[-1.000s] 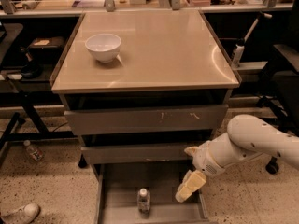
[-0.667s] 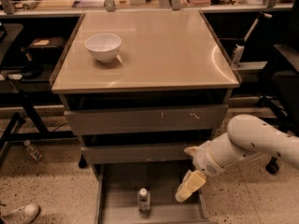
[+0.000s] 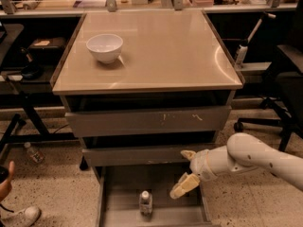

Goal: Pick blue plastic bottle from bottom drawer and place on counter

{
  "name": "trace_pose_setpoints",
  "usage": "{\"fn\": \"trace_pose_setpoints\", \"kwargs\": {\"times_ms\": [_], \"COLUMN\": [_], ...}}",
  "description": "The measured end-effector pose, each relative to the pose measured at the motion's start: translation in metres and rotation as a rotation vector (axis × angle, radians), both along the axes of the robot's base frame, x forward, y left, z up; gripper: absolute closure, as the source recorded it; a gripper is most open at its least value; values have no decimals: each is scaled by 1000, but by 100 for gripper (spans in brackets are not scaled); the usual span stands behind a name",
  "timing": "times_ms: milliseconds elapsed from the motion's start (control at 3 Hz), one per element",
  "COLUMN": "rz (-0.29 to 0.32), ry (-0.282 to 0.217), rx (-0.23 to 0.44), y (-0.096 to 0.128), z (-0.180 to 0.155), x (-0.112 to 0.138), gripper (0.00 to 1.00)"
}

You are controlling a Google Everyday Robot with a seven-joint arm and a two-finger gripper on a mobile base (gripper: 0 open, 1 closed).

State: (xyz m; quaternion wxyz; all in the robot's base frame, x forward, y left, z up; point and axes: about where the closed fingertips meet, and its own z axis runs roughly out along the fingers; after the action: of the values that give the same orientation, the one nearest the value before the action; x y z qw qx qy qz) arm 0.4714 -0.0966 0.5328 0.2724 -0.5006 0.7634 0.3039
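Observation:
The blue plastic bottle stands upright on the floor of the open bottom drawer, near its middle. It is clear with a white cap. My gripper hangs open over the drawer's right part, to the right of the bottle and a little above it, not touching it. One fingertip is low over the drawer, the other is up by the middle drawer's front. The beige counter tops the cabinet above.
A white bowl sits on the counter's left side. The two upper drawers stand slightly out. On the floor at left lie a small bottle and a shoe. An office chair stands at right.
My gripper has shifted a little to the left, toward the bottle. The bottle and bowl have not moved.

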Motion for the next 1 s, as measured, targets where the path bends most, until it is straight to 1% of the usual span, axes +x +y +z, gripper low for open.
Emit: {"fn": "trace_pose_setpoints", "kwargs": {"times_ms": [333,667,1000], "rz": [-22,-22,-18], "ry": [10,9,29], "rx": [107,107,120], "y": [10,10,19], "z": [-54,-54,-77], "x": [-4,-4,-7], "gripper": [0,0,0]}}
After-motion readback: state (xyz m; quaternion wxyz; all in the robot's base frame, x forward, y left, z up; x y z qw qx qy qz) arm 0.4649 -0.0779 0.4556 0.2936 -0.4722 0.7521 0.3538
